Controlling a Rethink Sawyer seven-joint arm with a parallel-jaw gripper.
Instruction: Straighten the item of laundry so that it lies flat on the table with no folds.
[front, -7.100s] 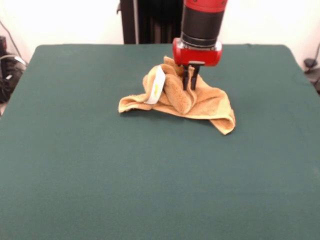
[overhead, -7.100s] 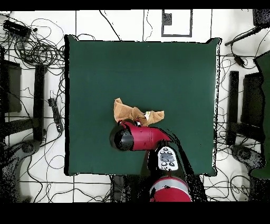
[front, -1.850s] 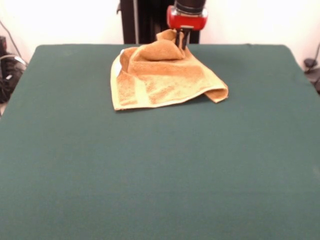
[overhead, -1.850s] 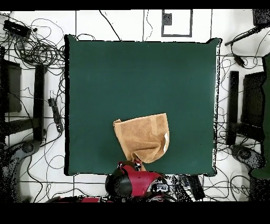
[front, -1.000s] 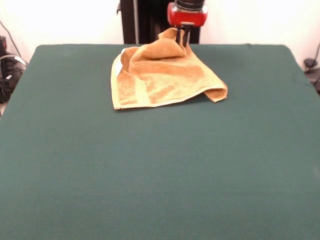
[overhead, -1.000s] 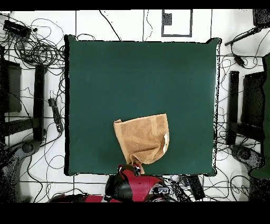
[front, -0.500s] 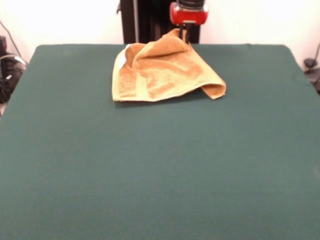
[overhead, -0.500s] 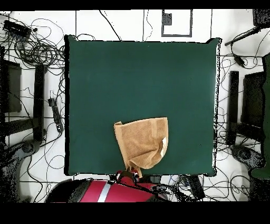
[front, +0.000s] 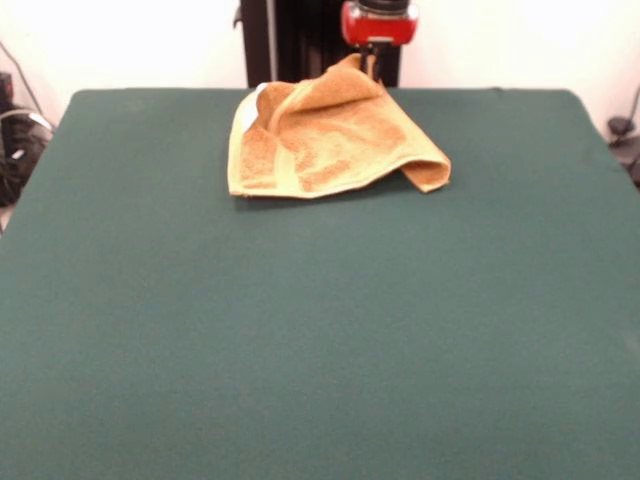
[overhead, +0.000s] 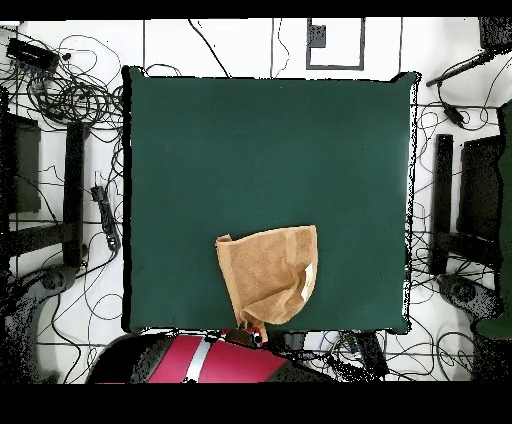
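While the gripper (front: 371, 66) pinches one corner of the towel (front: 330, 135), the spreading looks half done: cloth trails away from it across the table (front: 300, 330), one corner away from the pinch curled under. Next, I'd judge, it releases and unrolls that fold. Cables (overhead: 70, 95) lie off the table; nothing blocks.

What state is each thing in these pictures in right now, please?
towel: partly spread, one corner lifted, another curled under, near the table's edge.
gripper: jaws shut on the towel's raised corner.
table: bare apart from the towel.
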